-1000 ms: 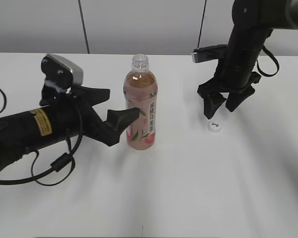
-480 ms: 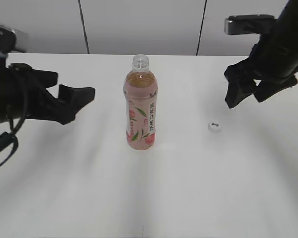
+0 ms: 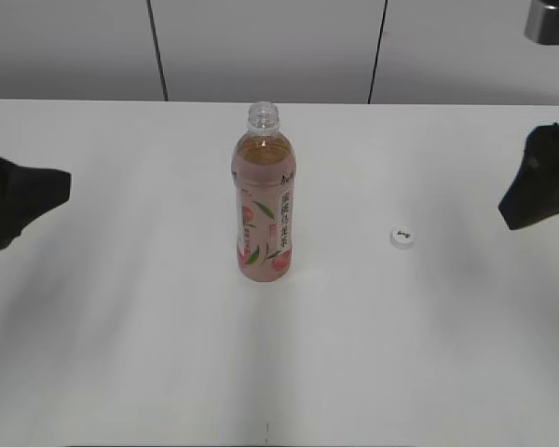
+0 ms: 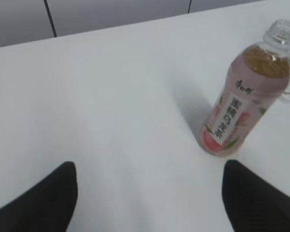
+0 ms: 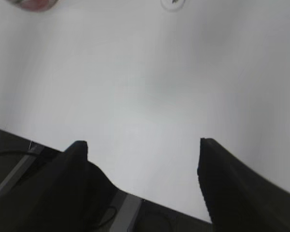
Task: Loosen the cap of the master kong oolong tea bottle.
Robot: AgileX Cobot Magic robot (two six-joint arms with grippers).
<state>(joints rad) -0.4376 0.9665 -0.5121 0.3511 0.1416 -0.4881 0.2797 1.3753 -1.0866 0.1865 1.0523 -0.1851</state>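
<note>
The master kong oolong tea bottle (image 3: 264, 200) stands upright in the middle of the white table with its neck bare; it also shows in the left wrist view (image 4: 243, 101). The white cap (image 3: 403, 237) lies on the table to the bottle's right, off the bottle, and shows at the top edge of the right wrist view (image 5: 173, 3). My left gripper (image 4: 147, 166) is open and empty, at the far left edge of the exterior view (image 3: 19, 207). My right gripper (image 5: 142, 145) is open and empty, at the far right edge (image 3: 540, 186).
The white table (image 3: 279, 372) carries only the bottle and the cap. A grey panelled wall (image 3: 261, 47) runs behind it. My own right gripper's dark body with its cables shows in the right wrist view.
Both arms have pulled back outward, the left to the left edge and the right to the right edge. The bottle and the cap have not moved.
</note>
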